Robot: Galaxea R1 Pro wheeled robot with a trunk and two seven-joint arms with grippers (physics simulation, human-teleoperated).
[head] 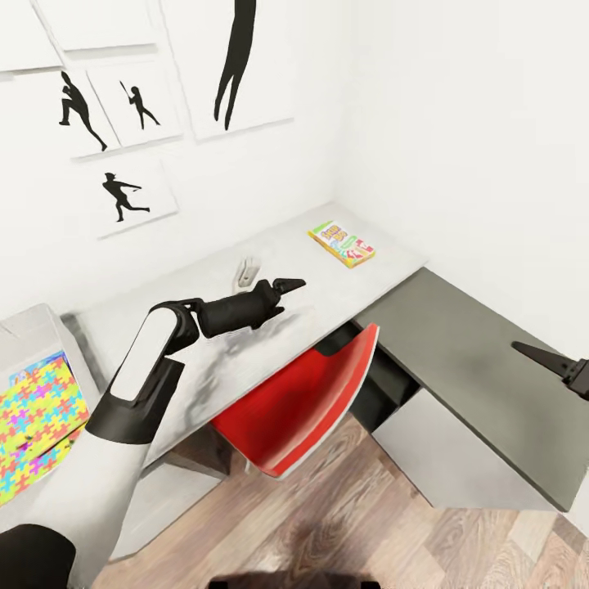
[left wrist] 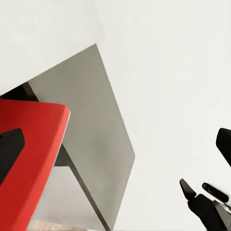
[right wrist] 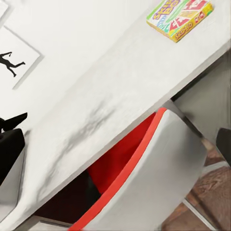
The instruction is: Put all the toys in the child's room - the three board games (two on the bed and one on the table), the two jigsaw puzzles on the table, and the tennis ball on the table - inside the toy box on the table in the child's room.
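Note:
A Skip-Bo board game (head: 342, 243) lies flat on the light grey table (head: 204, 327) near the far corner, and it also appears in the right wrist view (right wrist: 180, 17). My left gripper (head: 288, 285) hovers over the table a short way left of the game, open and holding nothing; its fingers (left wrist: 9, 151) stand wide apart. My right gripper (head: 541, 357) hangs open over the dark desk wing (head: 466, 360), empty. At the far left the grey toy box (head: 29, 327) holds a multicoloured jigsaw puzzle (head: 37, 409).
A red chair (head: 303, 401) is tucked under the table between my arms, its back rising to the table edge. A small white part of my left gripper shows above the table. White walls with athlete silhouette pictures (head: 123, 196) close the corner.

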